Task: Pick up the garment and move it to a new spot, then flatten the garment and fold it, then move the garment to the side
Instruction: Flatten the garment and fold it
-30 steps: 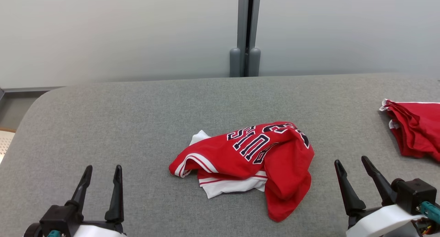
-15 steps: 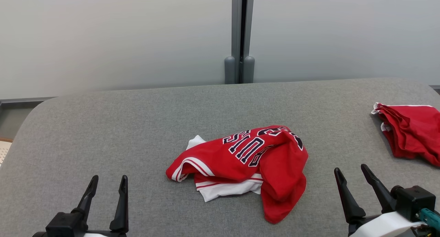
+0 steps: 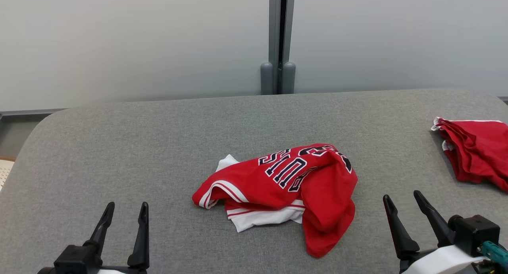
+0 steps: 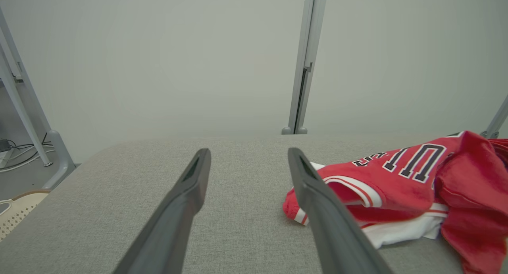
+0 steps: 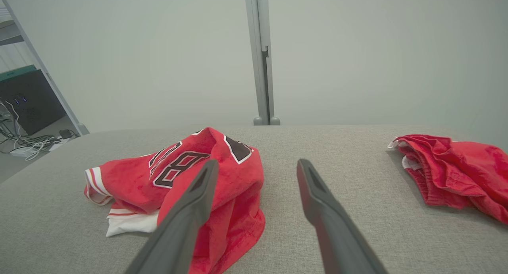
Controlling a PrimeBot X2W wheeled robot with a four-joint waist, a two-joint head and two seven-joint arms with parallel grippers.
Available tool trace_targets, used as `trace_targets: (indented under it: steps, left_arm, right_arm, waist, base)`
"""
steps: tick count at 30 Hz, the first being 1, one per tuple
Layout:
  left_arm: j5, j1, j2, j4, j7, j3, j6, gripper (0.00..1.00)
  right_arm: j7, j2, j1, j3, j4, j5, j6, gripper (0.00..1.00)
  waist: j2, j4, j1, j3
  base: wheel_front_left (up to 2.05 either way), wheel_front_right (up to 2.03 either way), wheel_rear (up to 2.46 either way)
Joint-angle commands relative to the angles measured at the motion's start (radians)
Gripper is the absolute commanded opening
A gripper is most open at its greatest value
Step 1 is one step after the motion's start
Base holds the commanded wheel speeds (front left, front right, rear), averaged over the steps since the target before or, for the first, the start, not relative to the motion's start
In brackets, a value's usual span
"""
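So the red jersey (image 3: 285, 186) is sitting crumpled in a heap on the grey padded table (image 3: 158, 139). It's pretty much straight out in front of the grey post (image 3: 278, 35) that stands behind the table's far edge, maybe a touch to the post's right. Dark numbers with white outlines face up on the side toward the post. A white-striped hem and some white fabric poke out on the side away from the post, so nothing about it is flat or folded yet.

The left gripper (image 3: 127, 205) is well left of the post and much farther out from it than the jersey, fingers spread wide with nothing between them. In its wrist view the jersey lies off to the right of the fingers, not touching.

The right gripper (image 3: 401, 195) is the mirror of that, well right of the post, fingers also apart and empty. It's near the jersey's right-hand fold but clear of it.

There's also a second red cloth (image 3: 476, 155) bunched up far to the post's right, well apart from the jersey.
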Motion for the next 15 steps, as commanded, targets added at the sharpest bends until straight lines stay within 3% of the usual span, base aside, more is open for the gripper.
trace_targets:
  steps: [1,8,15]
  left_arm:
    - [0.001,-0.002,0.004,-0.005,-0.003,0.0,0.006,1.0]
    - [0.005,-0.025,0.002,-0.008,-0.005,-0.008,0.007,1.0]
    - [0.011,-0.088,-0.011,-0.006,-0.015,-0.025,-0.003,1.0]
  right_arm:
    - [-0.001,-0.004,-0.002,0.003,0.002,0.003,0.0,1.0]
    - [0.032,-0.015,0.021,0.085,0.052,0.014,0.0,1.0]
    - [0.029,-0.008,-0.012,0.229,0.209,0.039,0.0,1.0]
  waist:
    - [-0.0001,0.001,0.0,0.001]
    - [-0.0001,0.016,0.0,0.014]
    - [-0.0001,0.052,0.0,0.08]
  base:
    - [0.0,0.0,0.0]
    - [0.0,0.0,0.0]
    - [0.0,0.0,0.0]
